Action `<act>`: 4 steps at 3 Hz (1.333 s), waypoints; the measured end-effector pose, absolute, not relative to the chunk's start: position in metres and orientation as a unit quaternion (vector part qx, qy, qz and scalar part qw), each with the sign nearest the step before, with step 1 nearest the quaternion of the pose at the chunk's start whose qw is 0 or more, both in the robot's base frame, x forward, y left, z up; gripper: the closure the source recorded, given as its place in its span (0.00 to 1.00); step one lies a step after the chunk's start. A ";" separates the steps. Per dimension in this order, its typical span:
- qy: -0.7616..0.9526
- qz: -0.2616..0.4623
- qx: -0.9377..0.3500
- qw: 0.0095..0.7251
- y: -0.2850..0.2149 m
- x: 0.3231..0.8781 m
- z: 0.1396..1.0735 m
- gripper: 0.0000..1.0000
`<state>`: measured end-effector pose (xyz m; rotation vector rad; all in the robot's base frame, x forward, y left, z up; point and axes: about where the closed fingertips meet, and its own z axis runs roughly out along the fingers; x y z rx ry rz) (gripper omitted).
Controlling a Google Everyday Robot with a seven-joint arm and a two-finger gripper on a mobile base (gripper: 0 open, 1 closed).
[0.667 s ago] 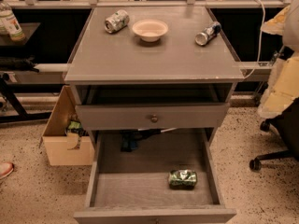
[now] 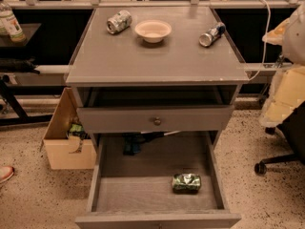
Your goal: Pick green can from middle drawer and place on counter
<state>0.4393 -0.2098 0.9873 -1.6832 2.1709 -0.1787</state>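
Note:
The green can [image 2: 186, 182] lies on its side on the bare grey floor of the open middle drawer [image 2: 143, 194], near the front right. The counter [image 2: 157, 61] is the grey top slab of the cabinet above it. My gripper shows in this view. It is the pale, bulky shape at the right edge, beside the cabinet and well away from the can.
On the counter stand a white-silver can [image 2: 118, 21], a white bowl [image 2: 153, 30] and a slim silver-blue can [image 2: 211, 34]. A dark object [image 2: 132, 143] lies at the drawer's back. The shut drawer front with a brass knob [image 2: 157, 121] overhangs it. A cardboard box [image 2: 66, 137] sits left, a chair base [image 2: 279, 163] right.

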 end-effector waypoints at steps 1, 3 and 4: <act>0.769 -0.050 -0.609 0.190 -0.210 0.434 0.941 0.00; 0.744 -0.009 -0.649 0.157 -0.200 0.402 0.799 0.00; 0.744 -0.009 -0.649 0.157 -0.199 0.402 0.799 0.00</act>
